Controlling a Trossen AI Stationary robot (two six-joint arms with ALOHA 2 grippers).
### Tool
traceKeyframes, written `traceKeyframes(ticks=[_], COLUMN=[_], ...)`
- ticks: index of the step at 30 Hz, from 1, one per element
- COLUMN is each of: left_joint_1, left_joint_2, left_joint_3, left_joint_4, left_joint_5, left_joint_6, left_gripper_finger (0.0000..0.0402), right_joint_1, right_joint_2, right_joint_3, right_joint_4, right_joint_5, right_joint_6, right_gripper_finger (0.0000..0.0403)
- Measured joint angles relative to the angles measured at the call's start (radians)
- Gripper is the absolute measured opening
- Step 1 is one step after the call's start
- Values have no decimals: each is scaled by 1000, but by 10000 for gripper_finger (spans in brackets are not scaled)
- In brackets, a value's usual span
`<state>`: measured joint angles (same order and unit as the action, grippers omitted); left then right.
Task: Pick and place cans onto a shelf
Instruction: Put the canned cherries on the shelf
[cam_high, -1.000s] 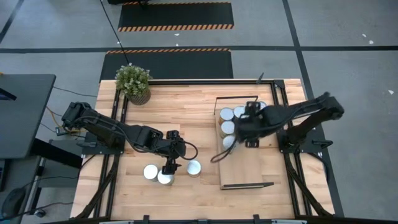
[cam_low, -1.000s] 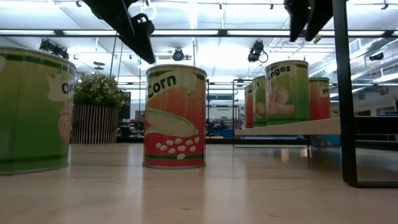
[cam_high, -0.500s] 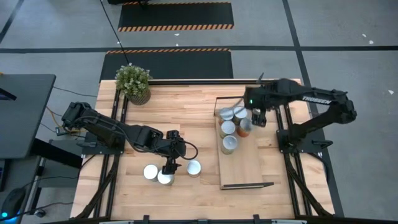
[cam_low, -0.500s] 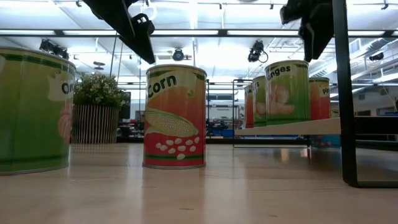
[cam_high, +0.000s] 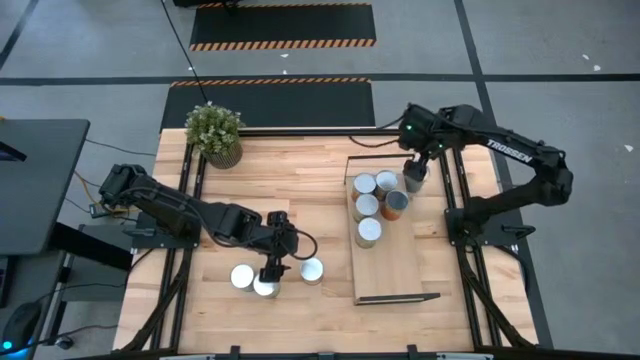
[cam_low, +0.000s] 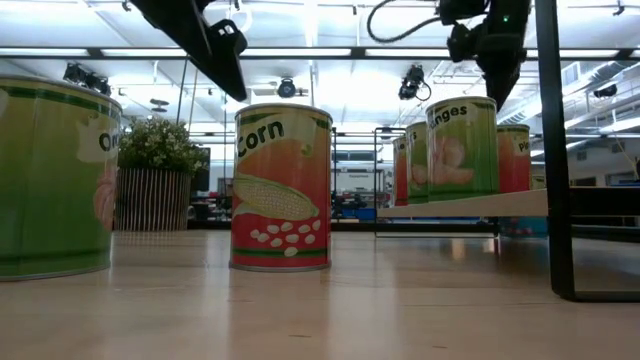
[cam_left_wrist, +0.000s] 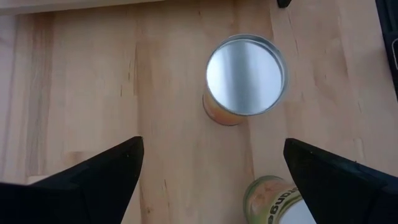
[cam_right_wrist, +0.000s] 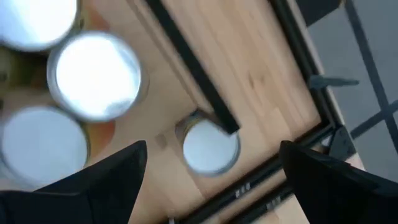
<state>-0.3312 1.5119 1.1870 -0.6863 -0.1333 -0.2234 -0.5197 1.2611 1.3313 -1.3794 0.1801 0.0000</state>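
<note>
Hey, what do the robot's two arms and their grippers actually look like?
Both arms are black and jointed. The right arm carries white TROSSEN lettering and a small green light near its wrist. The left arm trails black cable loops. The left gripper and right gripper each show two dark, wedge-shaped fingers.

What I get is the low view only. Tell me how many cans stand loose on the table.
Observer: Four, seen from above: one can, a second can close beside it, a third can a little apart, and a fourth at the shelf's far right corner.
Operator: Give me the left gripper's state.
Observer: The left gripper is open and empty, above the first three cans.
Operator: Now the right gripper.
Observer: The right gripper is open and empty, over the crowded end of the shelf.
</note>
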Motion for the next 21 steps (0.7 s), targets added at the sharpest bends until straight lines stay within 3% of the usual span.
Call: traceKeyframes(ticks=[13, 21], left_joint_1=[-10, -8], left_joint_2=[0, 0], left_joint_3=[0, 0], left_joint_4=[1, 1], left_joint_5=[0, 0], left_joint_6=[-16, -22], left_gripper_finger=[393, 393], right_joint_1=[-66, -112], right_joint_2=[-170, -244], right_joint_3=[-353, -492], right_joint_4=[170, 307], right_joint_5=[-66, -80], right_joint_6=[34, 56], right_gripper_finger=[374, 374])
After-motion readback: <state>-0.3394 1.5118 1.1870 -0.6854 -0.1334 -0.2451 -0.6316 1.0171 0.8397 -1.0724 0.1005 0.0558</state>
